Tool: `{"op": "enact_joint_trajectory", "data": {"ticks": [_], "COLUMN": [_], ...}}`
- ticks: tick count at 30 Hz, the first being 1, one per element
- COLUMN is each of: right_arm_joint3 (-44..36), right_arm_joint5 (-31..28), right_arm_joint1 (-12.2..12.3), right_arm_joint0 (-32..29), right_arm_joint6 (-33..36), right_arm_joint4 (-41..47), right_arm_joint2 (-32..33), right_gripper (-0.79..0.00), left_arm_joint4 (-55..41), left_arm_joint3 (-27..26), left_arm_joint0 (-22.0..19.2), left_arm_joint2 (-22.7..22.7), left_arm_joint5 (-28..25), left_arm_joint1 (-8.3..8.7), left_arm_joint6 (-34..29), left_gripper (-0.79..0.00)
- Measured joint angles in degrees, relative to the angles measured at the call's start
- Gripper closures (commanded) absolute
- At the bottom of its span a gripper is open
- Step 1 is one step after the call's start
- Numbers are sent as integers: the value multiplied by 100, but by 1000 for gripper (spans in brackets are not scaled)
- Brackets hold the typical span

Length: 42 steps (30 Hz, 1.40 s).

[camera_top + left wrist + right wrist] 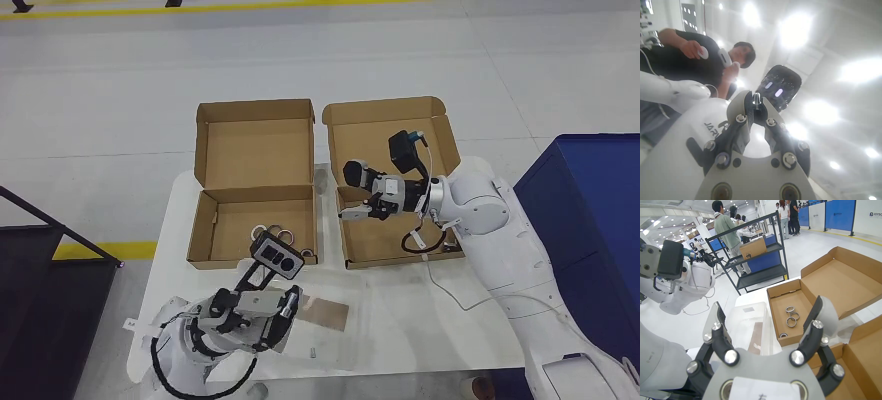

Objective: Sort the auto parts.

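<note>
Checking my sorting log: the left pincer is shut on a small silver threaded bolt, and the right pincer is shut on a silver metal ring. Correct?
No: the right wrist view shows the right pincer open and empty. The left pincer is shut on the small silver threaded bolt.

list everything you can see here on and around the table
table: one, white, under everything
box with rings: one, brown cardboard, open, on the table
second box: one, brown cardboard, open, beside the first
rings: three, silver, in the first box
dark ring: one, blackish, same box, in a corner
clear tray: one, see-through, on the table near the boxes
brown strip: one, in the tray
bolt: one, silver, in the left gripper
blue cabinet: one, beside the table
left gripper: shut on the bolt
right gripper: open, over the second box
</note>
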Motion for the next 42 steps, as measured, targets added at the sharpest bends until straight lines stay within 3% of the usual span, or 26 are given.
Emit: {"op": "enact_joint_trajectory", "data": {"ticks": [5,8,12,15,28,31,39,42], "right_arm_joint3": [0,0,0,0,0,0,0,0], "right_arm_joint5": [0,0,0,0,0,0,0,0], "right_arm_joint1": [0,0,0,0,0,0,0,0], "right_arm_joint0": [0,0,0,0,0,0,0,0], "right_arm_joint6": [0,0,0,0,0,0,0,0], "right_arm_joint4": [0,0,0,0,0,0,0,0], "right_arm_joint2": [0,0,0,0,0,0,0,0], "right_gripper": [-785,-785,-785,-785,-785,-785,-785,-785], "left_arm_joint4": [-769,-1108,-1144,-876,1619,1682,1736,2597], "left_arm_joint3": [119,81,19,-106,-1385,-1465,-1456,-1457], "left_arm_joint0": [-122,-127,-135,-95,638,742,697,595], "left_arm_joint2": [248,324,202,27,-451,-400,-447,-517], "left_arm_joint5": [1462,1697,1609,1033,-2788,-3119,-3159,-4008], "left_arm_joint1": [69,115,169,186,215,213,217,221], "left_arm_joint6": [11,145,178,305,741,752,779,809], "left_gripper": [0,0,0,0,0,0,0,0]}}
